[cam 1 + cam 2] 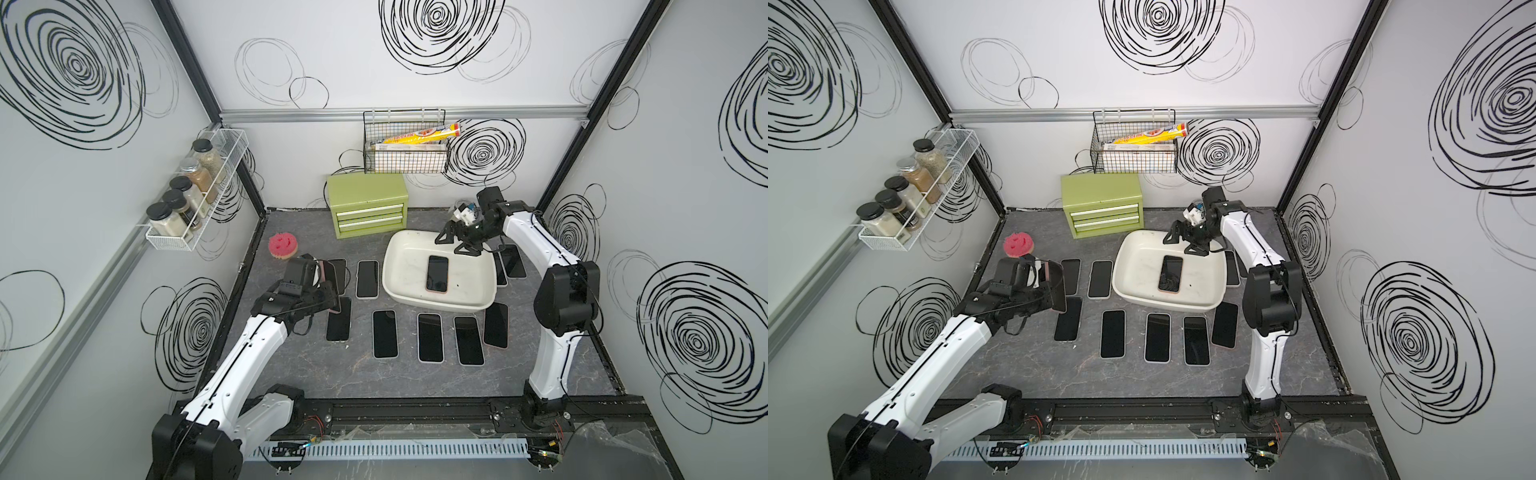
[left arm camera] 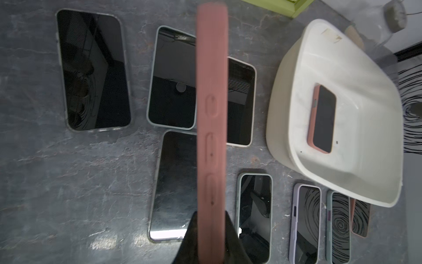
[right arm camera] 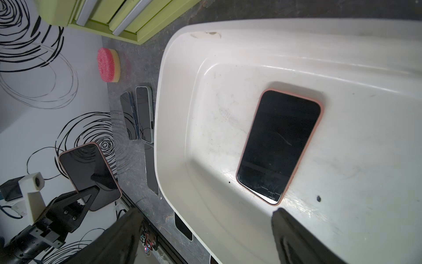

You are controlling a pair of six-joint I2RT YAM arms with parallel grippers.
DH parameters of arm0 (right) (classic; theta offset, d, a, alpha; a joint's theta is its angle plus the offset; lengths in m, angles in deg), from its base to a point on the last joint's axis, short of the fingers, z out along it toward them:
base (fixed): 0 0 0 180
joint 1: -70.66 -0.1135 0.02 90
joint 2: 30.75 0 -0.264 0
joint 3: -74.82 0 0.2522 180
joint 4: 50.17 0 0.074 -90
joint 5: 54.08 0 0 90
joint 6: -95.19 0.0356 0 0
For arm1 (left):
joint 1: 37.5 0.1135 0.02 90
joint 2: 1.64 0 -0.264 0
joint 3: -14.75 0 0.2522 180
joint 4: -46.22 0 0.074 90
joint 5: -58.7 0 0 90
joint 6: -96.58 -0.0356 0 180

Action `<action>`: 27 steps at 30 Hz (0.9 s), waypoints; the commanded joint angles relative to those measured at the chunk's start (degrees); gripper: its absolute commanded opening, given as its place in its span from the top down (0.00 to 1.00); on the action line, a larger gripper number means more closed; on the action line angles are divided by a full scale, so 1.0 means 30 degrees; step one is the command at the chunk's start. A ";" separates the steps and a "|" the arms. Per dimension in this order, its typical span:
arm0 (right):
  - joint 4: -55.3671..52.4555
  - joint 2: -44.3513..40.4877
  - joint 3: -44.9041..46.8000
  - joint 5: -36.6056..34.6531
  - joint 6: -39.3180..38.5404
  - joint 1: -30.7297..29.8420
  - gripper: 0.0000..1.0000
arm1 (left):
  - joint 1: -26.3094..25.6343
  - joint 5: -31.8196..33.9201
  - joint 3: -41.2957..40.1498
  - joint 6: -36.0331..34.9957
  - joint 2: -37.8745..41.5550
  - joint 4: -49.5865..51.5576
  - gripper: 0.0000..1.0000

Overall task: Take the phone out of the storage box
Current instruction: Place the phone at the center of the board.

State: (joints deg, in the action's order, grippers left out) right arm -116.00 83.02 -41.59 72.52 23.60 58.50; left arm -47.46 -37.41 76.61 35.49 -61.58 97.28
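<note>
We see the storage box on the dark marbled table, just in front of the green chest and a little right of centre. 1 phone lies flat in the middle of the box floor, screen up, in a pink case. Both top views show it, and the right wrist view shows it close, apart from every wall of the box.

The right gripper hangs above the far right corner of the box with its 2 jaws spread wide and nothing between them. In the right wrist view its fingertips stand short of the phone's end, not touching it.

The left gripper is clamped tight on the held phone, also pink-cased, pinching 1 end across screen and back. It holds this phone on edge above the left part of the table, well apart from the box. The left wrist view shows the case's side with its buttons running away from the fingers.

Other phones lie flat on the table, screens up: 4 along the box's near side, more to its left, 2 to its right. A pink sponge sits near the far left corner.
</note>
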 commanded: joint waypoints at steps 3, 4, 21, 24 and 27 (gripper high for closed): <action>0.0662 -0.1055 0.0678 0.0834 -0.0484 0.0012 0.07 | 0.0660 0.1560 0.0930 -0.0037 -0.0752 0.1670 1.00; 0.0774 -0.1133 0.0801 0.0910 -0.0502 0.0011 0.07 | 0.0844 0.1637 0.0902 -0.0013 -0.0896 0.1908 1.00; 0.3791 -0.2699 0.5071 0.2540 -0.0643 -0.0018 0.06 | 0.1973 0.1887 0.0455 -0.1046 -0.2697 0.3343 1.00; 0.4038 -0.2742 0.5323 0.2725 -0.0777 -0.0017 0.07 | 0.1998 0.1820 0.0360 -0.1011 -0.3507 0.3316 1.00; 0.4378 -0.2829 0.5558 0.2958 -0.0762 -0.0018 0.07 | 0.2037 0.1942 0.0413 -0.0907 -0.4247 0.3369 1.00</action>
State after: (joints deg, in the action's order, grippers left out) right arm -104.46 76.64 -25.70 79.53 22.47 58.48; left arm -41.90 -32.43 76.96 33.34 -73.30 107.96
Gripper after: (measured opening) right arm 0.934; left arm 0.158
